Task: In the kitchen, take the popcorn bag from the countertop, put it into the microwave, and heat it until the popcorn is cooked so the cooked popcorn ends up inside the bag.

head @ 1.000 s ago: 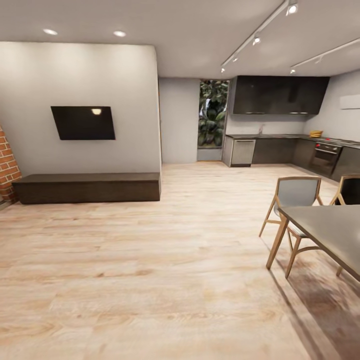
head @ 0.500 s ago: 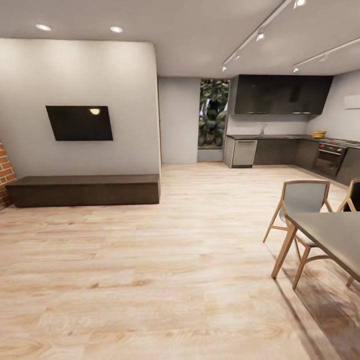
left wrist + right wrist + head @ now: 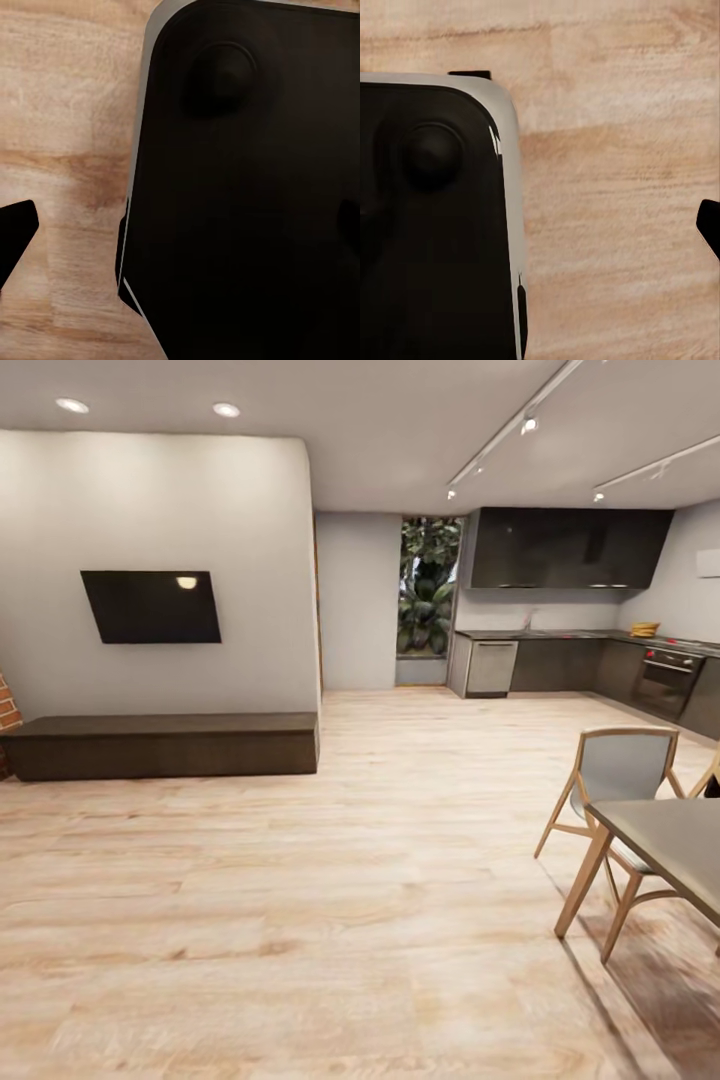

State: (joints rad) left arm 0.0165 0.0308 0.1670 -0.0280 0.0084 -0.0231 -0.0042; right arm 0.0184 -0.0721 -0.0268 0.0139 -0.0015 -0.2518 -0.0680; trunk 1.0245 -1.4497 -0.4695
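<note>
Over the wooden floor (image 3: 67, 112), each wrist camera catches one dark tip of its tool, open or closed I cannot tell, beside the robot's black base (image 3: 427, 247), while the kitchen table (image 3: 560, 634) lies close by on the right.

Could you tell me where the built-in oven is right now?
In the head view, the dark built-in oven sits far right, in the dark kitchen cabinets.

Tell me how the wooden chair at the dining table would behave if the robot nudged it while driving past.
The chair would probably slide on the smooth wood floor rather than resist. Its slim splayed legs and thin frame suggest it is fairly light. That splayed stance likely makes tipping unlikely, though a push high on the backrest might rock it against the table.
</note>
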